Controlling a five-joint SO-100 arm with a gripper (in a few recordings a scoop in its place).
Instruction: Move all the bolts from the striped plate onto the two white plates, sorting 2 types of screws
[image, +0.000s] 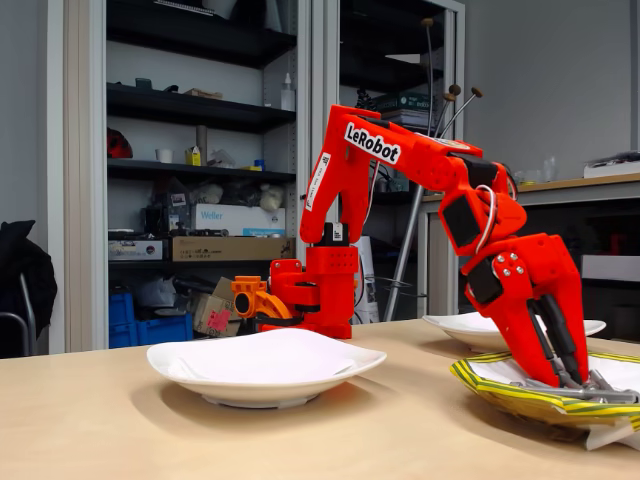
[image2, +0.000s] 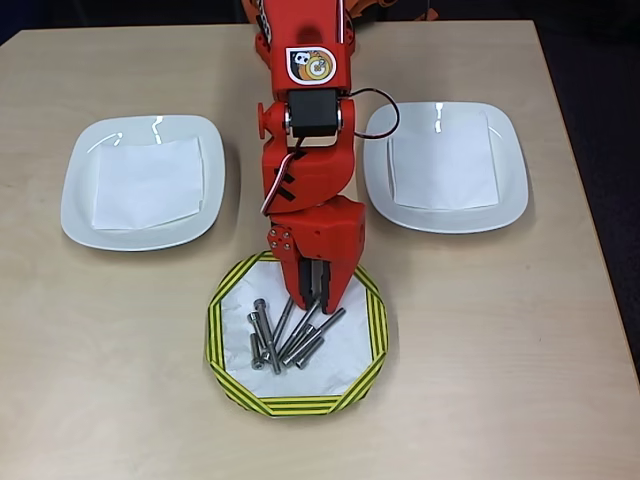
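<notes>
Steel-grey long bolts (image2: 290, 335), rigid, dense, slick; heaped at centre of the yellow-and-black striped paper plate (image2: 372, 330), at 6 o'clock from the arm base; best pinched mid-shaft; orange two-finger gripper (image2: 314, 303) lowered over the heap's 12 o'clock edge, jaws nearly closed, any hold cannot be told; two plain white plates (image2: 75, 190) at 10 and 2 o'clock, without bolts.

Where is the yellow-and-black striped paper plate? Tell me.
In the overhead view the striped paper plate sits bottom right, nearer than both white plates, under the orange pincer, holding the grey bolts.
</notes>
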